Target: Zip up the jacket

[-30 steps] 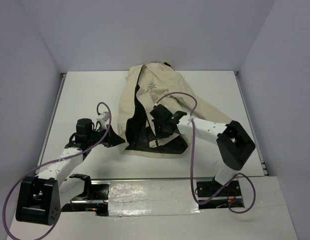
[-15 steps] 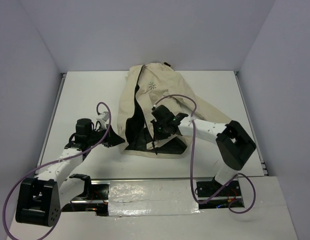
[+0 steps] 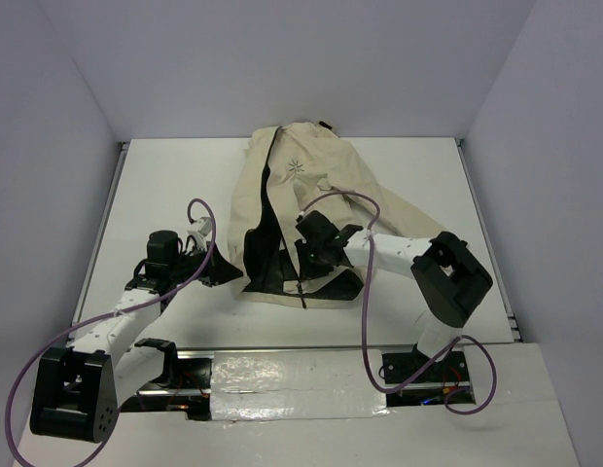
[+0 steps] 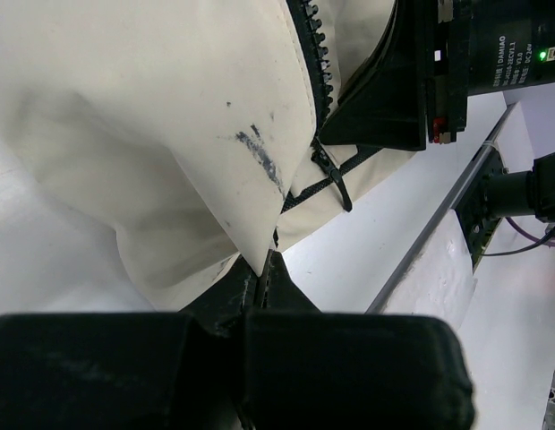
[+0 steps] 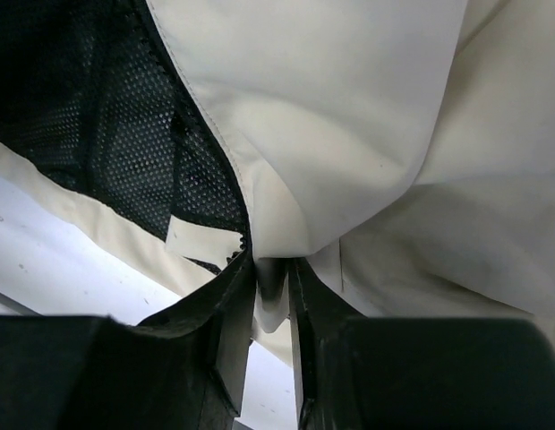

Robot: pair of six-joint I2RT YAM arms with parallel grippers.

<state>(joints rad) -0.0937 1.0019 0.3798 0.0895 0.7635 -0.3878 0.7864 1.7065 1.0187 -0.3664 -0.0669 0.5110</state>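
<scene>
**A:** Jacket status?

**B:** The jacket [image 3: 311, 185] lies flat on the table [image 3: 165, 185], collar at 12 o'clock, hem at 6. The front is open, with the dark lining [image 5: 98, 116] showing between the panels. I can't see the zipper [image 4: 311, 36] teeth meshed anywhere.

**A:** Which step?

**B:** My read is setup: lining up the two bottom ends of the zipper at the hem. No zipping done yet.

**A:** Grippers?

**B:** The left gripper [image 4: 262, 269] is clamped tight on a cream hem corner, at the jacket's 8 o'clock from above. In its wrist view the zipper pull [image 4: 336, 184] sits just past the fingertips toward 1 o'clock, not touching them. The right gripper [image 5: 271, 269] is at the mid-hem, about 6 o'clock on the jacket. Its jaws are narrowly apart with a fold of the cream edge between them. Can't tell if that's a real pinch or loose.

**A:** Next move?

**B:** My guess: the right needs a firm hold on the zipper's bottom end, not bare cloth. It then carries that end to the pull while the left keeps the hem taut. Alignment is fine work, and soft fabric will likely sag.
</scene>
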